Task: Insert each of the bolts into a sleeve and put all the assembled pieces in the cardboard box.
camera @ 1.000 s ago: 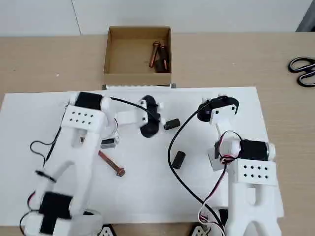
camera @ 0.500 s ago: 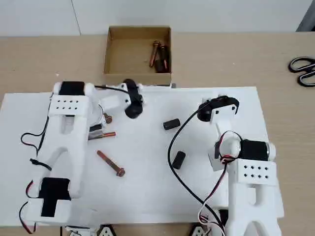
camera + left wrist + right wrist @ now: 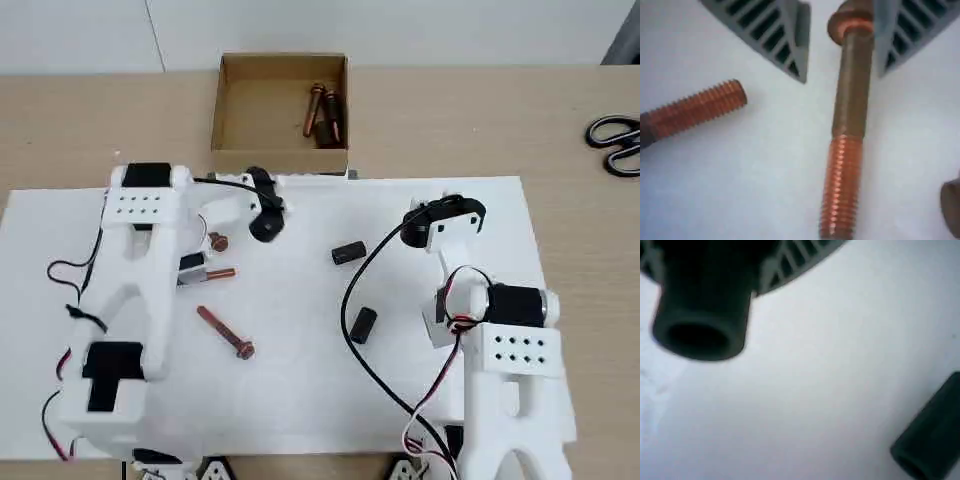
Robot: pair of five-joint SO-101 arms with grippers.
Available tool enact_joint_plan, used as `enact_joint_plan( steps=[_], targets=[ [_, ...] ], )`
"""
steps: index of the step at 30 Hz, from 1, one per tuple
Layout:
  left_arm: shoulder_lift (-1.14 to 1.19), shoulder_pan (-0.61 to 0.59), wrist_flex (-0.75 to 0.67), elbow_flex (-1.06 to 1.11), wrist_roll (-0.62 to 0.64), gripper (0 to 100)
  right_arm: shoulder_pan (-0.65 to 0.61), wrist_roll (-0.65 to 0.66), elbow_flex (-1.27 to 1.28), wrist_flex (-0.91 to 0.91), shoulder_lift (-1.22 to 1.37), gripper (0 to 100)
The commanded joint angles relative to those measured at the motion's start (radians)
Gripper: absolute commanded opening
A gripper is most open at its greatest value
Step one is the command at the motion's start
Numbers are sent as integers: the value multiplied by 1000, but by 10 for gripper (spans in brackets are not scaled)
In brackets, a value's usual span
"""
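High view: left arm bent, left gripper (image 3: 197,269) lowered over a bolt (image 3: 220,272) on the white sheet (image 3: 300,400), near side of the cardboard box (image 3: 232,110).
Left wrist view: grey jaws spread, bolt lying between them.
Right wrist view: right gripper (image 3: 740,275) pinches a black sleeve (image 3: 700,315); second sleeve (image 3: 930,440) lies loose.

Copper bolts and black sleeves on white paper.
A copper-coloured threaded metal bolt (image 3: 850,125) lies between the left gripper's (image 3: 840,70) grey ribbed fingers (image 3: 765,30), and a second copper bolt (image 3: 695,110) lies outside them. The right gripper (image 3: 710,275), also grey-ribbed, carries a matte black cylindrical sleeve (image 3: 702,315).
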Motion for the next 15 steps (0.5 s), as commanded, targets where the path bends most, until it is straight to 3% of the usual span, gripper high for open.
enact_joint_plan(
  steps=[1,9,13,15],
  targets=[
    [26,-2,38,-104,109,90,12,3,-5,-5,-21,4],
    [31,106,46,-217,643,10,12,2,-5,-5,-21,4],
    [37,158,37,-226,976,6,13,3,-5,-5,-21,4],
    [31,163,32,-228,1057,6,13,3,-5,4,-24,4]
  ],
)
